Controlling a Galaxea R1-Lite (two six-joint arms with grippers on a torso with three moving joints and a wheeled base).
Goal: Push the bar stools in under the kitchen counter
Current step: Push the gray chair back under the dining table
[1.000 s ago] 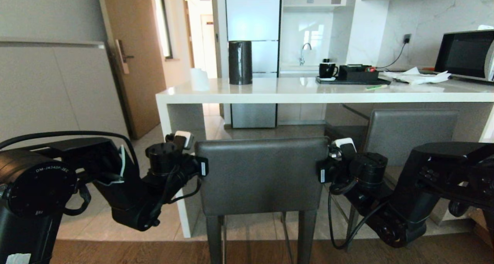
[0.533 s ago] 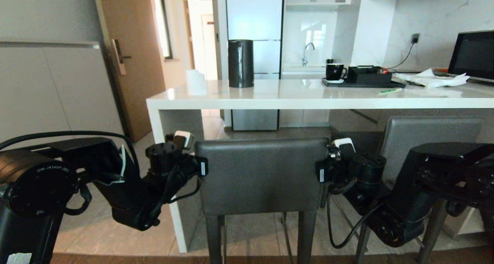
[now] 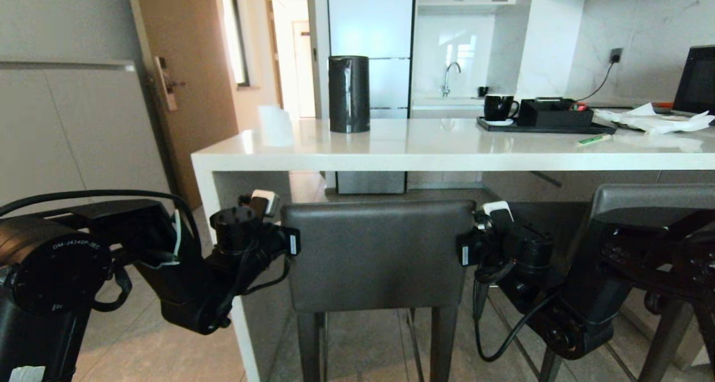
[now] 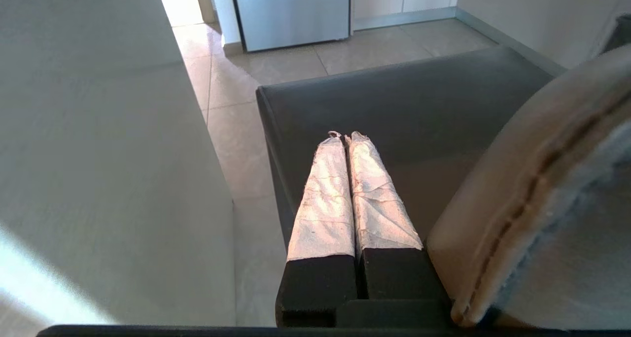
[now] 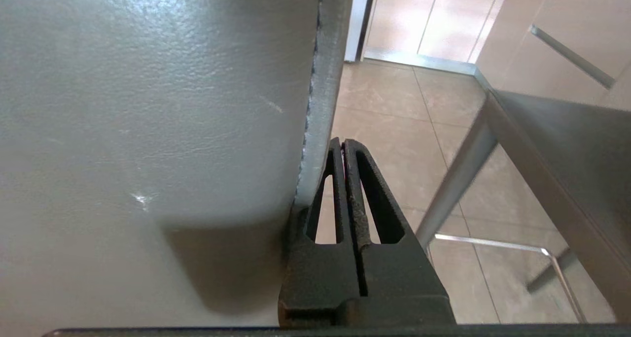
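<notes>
Second stool (image 3: 642,203) half hidden behind right arm (image 3: 614,264), cut by the edge; microwave (image 3: 695,72) cut off; near stool's seat hidden in head view.

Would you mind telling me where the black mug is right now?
In the head view, the black mug stands at the left end of a dark tray on the kitchen counter, right of centre, beside a black box.
</notes>
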